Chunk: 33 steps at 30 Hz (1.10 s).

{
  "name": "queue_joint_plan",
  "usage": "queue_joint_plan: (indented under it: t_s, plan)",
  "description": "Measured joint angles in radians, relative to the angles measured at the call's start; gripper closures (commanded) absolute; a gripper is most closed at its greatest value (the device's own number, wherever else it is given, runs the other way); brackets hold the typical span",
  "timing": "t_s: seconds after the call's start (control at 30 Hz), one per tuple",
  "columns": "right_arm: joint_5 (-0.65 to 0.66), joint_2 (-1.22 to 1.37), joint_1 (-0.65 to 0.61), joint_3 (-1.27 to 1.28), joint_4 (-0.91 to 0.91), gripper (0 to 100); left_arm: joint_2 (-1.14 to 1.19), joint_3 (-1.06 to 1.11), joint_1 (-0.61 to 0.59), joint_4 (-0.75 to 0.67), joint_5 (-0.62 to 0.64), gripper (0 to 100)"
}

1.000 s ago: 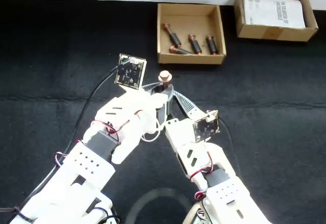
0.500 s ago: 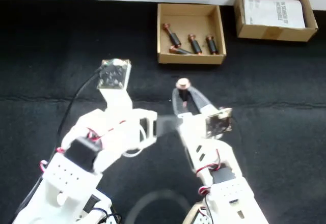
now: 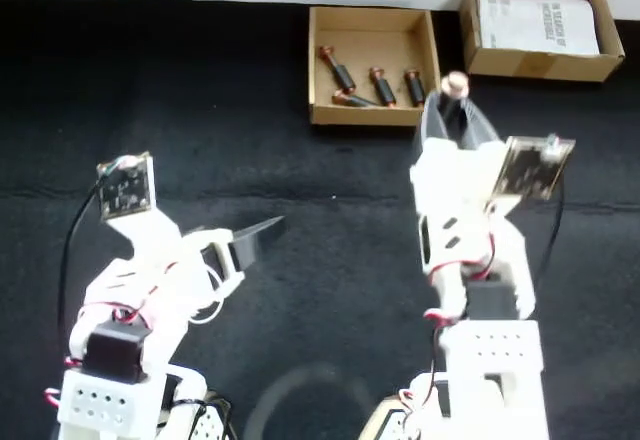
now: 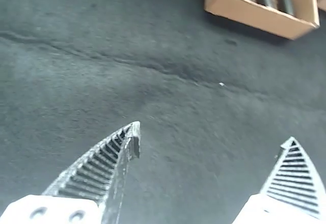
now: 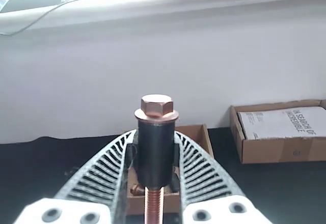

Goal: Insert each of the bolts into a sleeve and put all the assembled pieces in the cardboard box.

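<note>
Bolt (image 3: 455, 85) in sleeve (image 5: 154, 152) now near box (image 3: 372, 115)

Copper bolt (image 5: 156, 107) in black sleeve (image 5: 155, 150), upright, near cardboard box (image 3: 322, 112) corner; assembled pieces (image 3: 380, 85) lie inside.

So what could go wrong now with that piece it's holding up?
The right end effector grips the assembled piece by its sleeve only, so tipping it might let the bolt slide out. In the high view it hangs by the right wall of the cardboard box; a release here could hit the rim or miss.
</note>
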Motion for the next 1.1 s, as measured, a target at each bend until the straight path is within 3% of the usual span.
queue_joint_plan:
  t_s: [0.43,0.73,1.1]
  plan:
    - [-0.002,0.624,0.000,-0.726,0.201,99.1,-0.347,0.379,-0.117,-0.077,0.005,60]
    - [-0.002,1.092,0.000,-1.241,0.384,99.1,-0.354,0.485,-0.199,-0.081,0.005,60]
    - [-0.002,1.666,0.023,-1.774,0.400,99.1,-0.354,0.514,-0.284,-0.144,0.008,60]
